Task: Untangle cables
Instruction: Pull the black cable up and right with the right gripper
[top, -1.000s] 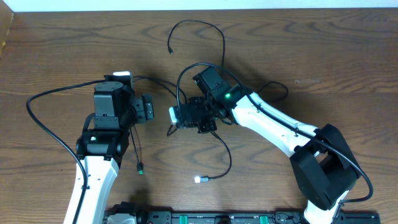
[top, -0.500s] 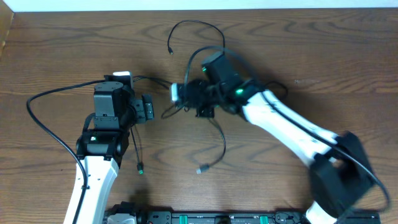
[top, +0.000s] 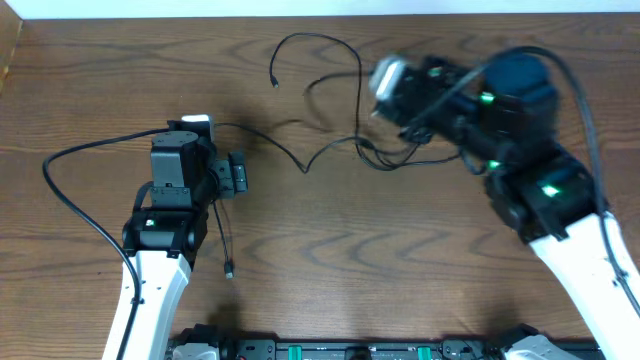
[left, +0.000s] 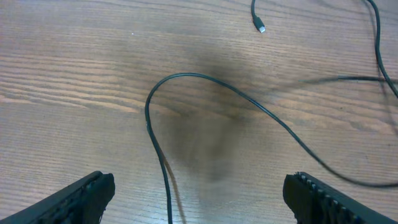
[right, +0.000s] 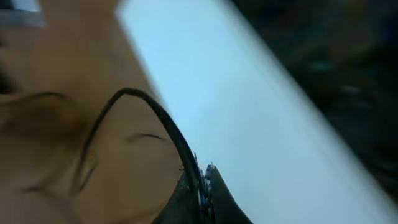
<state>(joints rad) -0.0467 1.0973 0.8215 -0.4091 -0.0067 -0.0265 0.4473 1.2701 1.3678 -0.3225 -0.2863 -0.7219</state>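
Note:
Several thin black cables (top: 330, 148) trail across the wooden table between the two arms. One loops at the back and ends in a small plug (top: 273, 82). My right gripper (top: 408, 118), blurred and raised at the back right, is shut on a black cable (right: 149, 109) that arcs out of its tips (right: 205, 177). Strands stretch from it toward the left. My left gripper (left: 199, 198) is open well above the table. One black cable (left: 165, 186) lies on the table below its fingers (left: 81, 198). A plug end (left: 260, 27) lies farther ahead.
The plug end of the cable under the left gripper (top: 229, 270) lies beside the left arm. The left arm's own thick black wire (top: 62, 190) loops out to the left. The table's far edge (top: 150, 16) runs along the back.
My right arm has swung up and to the right with its cable, dragging the tangle and the light-tipped end away from the middle. The left arm has stayed still and open.

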